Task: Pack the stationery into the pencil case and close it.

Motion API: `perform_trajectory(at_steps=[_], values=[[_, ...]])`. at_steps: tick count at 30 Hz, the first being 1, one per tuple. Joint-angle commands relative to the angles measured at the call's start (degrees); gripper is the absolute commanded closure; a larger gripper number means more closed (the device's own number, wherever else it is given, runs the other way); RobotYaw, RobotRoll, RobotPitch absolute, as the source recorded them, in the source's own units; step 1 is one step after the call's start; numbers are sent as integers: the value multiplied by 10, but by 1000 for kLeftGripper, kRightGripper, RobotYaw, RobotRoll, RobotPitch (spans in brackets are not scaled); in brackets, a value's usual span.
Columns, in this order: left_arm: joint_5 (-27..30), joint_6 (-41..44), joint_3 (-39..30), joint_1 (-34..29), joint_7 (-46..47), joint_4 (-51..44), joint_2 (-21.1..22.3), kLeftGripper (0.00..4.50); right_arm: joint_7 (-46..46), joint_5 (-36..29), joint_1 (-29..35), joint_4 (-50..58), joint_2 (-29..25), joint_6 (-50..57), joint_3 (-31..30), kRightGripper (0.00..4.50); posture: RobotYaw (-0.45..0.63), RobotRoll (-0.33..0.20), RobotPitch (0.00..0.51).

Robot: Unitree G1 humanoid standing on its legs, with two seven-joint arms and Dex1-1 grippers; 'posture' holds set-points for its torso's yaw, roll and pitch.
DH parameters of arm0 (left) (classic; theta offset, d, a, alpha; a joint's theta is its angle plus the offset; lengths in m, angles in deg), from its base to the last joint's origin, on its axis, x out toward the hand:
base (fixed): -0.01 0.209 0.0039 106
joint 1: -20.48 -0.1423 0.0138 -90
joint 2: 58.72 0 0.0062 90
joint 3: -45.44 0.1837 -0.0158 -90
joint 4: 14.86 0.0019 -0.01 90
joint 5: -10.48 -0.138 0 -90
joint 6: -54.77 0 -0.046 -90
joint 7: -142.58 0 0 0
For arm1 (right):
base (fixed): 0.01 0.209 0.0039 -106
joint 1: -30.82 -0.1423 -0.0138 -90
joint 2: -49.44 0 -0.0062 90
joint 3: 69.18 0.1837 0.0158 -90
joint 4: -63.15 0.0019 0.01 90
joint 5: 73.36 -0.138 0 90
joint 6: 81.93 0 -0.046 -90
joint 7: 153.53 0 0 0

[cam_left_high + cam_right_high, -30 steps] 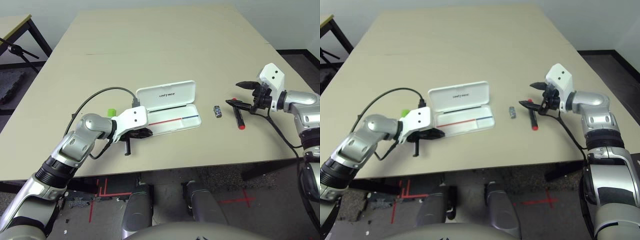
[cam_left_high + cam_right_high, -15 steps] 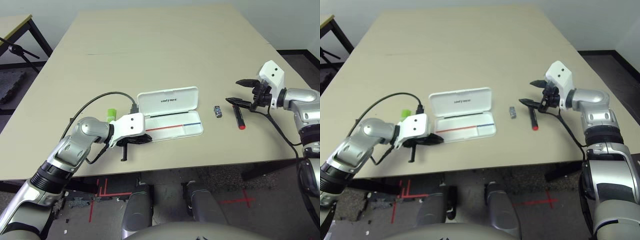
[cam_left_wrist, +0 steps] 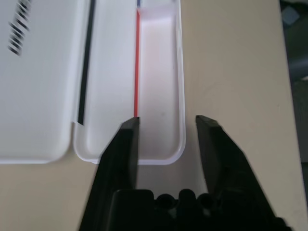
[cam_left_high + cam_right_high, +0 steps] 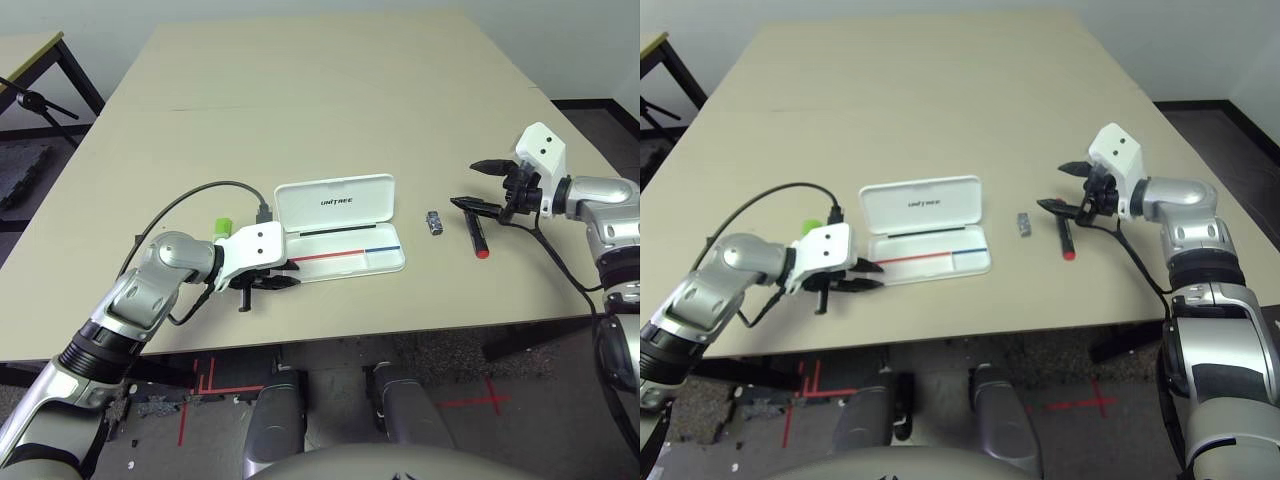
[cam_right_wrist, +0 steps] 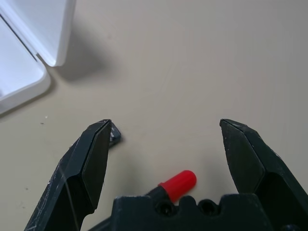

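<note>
The white pencil case (image 4: pixel 345 257) lies open near the table's front, its lid (image 4: pixel 335 203) folded back and a red and blue stripe inside. My left gripper (image 4: pixel 284 277) is open at the case's left end, holding nothing; in the left wrist view its fingers (image 3: pixel 129 144) straddle the tray's long front wall. The lime-green highlighter (image 4: pixel 222 227) lies behind that wrist. To the right of the case lie the small dark-grey block (image 4: pixel 434 222) and the red marker (image 4: pixel 478 237). My right gripper (image 4: pixel 482 185) hovers wide open above the marker (image 5: pixel 179 183).
A black cable (image 4: pixel 190 195) loops from my left wrist over the table. The table's front edge (image 4: pixel 400 330) runs close in front of the case and marker. A black-framed side table (image 4: pixel 30 60) stands far left.
The pencil case slid slightly toward the front edge. My left gripper then opened and drew back a little to the left. The right gripper has barely moved.
</note>
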Motion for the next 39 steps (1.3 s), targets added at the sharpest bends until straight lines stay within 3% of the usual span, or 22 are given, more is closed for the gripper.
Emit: perform_trajectory(at_steps=[1,3,9,17,27,33,39], values=[[26,32,-31,-17,11,-53,12,821,16,-3,2,3,1,5,-5,0,73,0,95],[40,50,-52,-21,19,-80,15,28,22,-7,3,10,0,7,-2,0,73,0,95],[77,86,-101,-10,42,-117,23,28,14,-30,-16,31,-12,82,20,0,94,0,100],[84,95,-108,-11,60,-123,27,28,-94,8,-33,193,-22,404,-24,0,103,0,102],[79,87,-93,-16,66,-120,27,28,-257,36,-108,239,38,745,-49,0,100,0,102],[78,84,-90,-16,62,-119,31,28,-312,29,-85,304,65,853,-61,0,102,0,98],[78,83,-87,-13,62,-119,32,28,-346,16,-34,368,62,884,-64,0,101,0,98]])
